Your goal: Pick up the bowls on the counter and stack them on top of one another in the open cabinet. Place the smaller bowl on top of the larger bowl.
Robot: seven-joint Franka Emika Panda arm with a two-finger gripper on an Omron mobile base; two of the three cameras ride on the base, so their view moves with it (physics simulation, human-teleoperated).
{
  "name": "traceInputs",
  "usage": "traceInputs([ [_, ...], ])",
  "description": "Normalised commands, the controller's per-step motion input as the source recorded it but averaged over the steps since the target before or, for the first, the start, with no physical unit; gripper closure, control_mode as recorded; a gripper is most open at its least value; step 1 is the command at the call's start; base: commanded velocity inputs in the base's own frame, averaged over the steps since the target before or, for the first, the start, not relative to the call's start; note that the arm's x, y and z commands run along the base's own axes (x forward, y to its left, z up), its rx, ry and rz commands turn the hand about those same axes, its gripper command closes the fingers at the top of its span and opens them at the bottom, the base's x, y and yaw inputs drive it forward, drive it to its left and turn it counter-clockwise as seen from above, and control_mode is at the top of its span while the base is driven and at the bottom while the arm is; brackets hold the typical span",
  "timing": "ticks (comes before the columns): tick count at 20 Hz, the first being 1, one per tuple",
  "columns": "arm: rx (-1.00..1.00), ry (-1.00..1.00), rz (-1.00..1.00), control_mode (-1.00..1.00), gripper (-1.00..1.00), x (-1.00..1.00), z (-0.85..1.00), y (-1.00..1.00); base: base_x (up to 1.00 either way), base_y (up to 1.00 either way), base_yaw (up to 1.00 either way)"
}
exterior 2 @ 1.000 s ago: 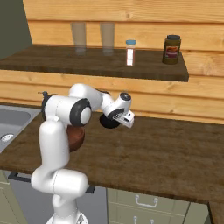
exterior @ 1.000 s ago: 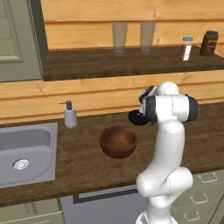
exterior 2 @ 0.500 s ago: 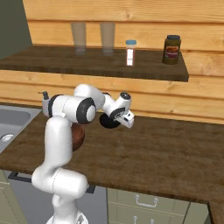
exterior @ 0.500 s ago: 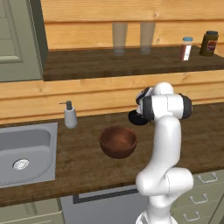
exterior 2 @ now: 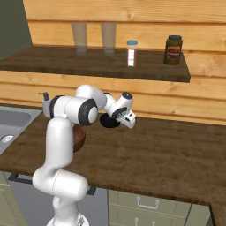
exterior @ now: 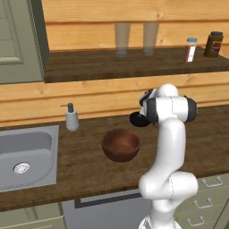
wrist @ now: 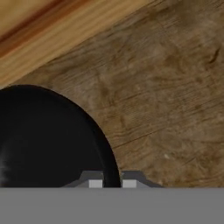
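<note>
Dark brown wood-grain worktop (exterior: 89, 165) runs the width of the room, steel sink (exterior: 27, 154) inset at its left end. Above it the open cabinet (exterior: 112, 67) with plank walls; its dark shelf board already carries two glasses (exterior: 121, 38), a small shaker (exterior: 190, 49) and a brown jar (exterior: 214, 44), so free board is mostly left of the glasses and between glasses and shaker.

Larger bowl (exterior: 120, 144), reddish-brown, sits upright on the worktop in front of the arm, untouched. Soap dispenser (exterior: 71, 117) stands to its left, by the sink.

Smaller bowl (exterior 2: 109, 120), glossy black, is at the end effector (wrist: 109, 181), close to the back wall, low over the worktop. I can't tell if it is off the surface. In the hand view the rim passes between the two finger tips, which stand close either side of it, so it reads as clamped on the rim.

Judged step: taking up the small bowl. Doing it well:
- Rim grip is thin and glossy, so lift straight and slowly and keep the bowl level.
- Clear the shelf edge before moving in.
- Stack order needs the brown bowl underneath, so park the black one where space stays free beside it, away from the glasses.
</note>
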Motion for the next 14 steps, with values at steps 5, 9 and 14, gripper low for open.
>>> traceInputs([
  [5, 0.08, -0.09, -0.03, -1.00, 1.00, -0.29, 0.00, -0.08, 0.00, 0.00, 0.00],
  [9, 0.18, -0.27, -0.03, -1.00, 1.00, -0.77, 0.17, -0.29, 0.00, 0.00, 0.00],
  [14, 0.19, -0.36, -0.02, -1.00, 1.00, -1.00, 0.62, -0.34, 0.00, 0.00, 0.00],
])
